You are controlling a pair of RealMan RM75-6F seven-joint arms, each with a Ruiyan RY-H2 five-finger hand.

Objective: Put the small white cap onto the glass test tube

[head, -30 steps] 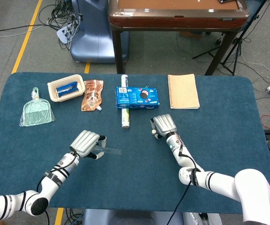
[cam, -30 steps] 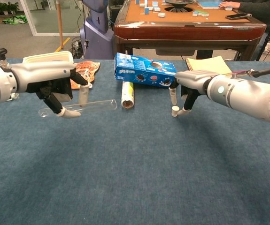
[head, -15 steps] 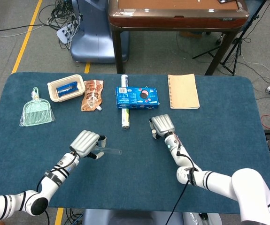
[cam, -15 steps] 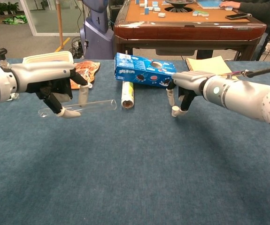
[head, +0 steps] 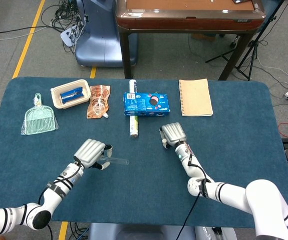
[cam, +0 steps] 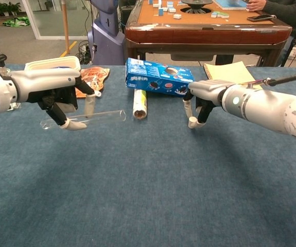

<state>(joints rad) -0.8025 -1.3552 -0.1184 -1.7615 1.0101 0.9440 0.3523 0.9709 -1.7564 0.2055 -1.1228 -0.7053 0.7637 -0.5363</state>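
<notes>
Blue felt-covered table point(head: 244, 150) on a grey floor, with a brown wooden table point(head: 189, 15) behind it and some cables off in the corner.

The left hand point(head: 91, 152) has its fingers closed around the glass tube point(cam: 88, 117), holding it level above the table, with the open end sticking out toward the middle. The chest view shows the tube lying across the fingertips with the thumb on the near side.

The right hand point(head: 174, 134) is lower, near the table centre. Its fingers are curled down around the little white cap point(cam: 192, 122), which sits pinched at the fingertips close to the felt. I can't tell if the cap is touching the table or just above it. Cap and tube are well apart, with bare felt between them.

Further out, there's a white rolled tube thing point(head: 132, 115) lying just behind the gap between the hands, and a blue cookie box point(head: 146, 104) resting across it. To the left of that is an orange snack pouch point(head: 99, 100), then a cream tray point(head: 59, 95) with a blue packet in it, and a green mini dustpan in a bag point(head: 38, 119) at the far left. A tan notebook point(head: 195, 97) sits at the back, beyond the right hand.
</notes>
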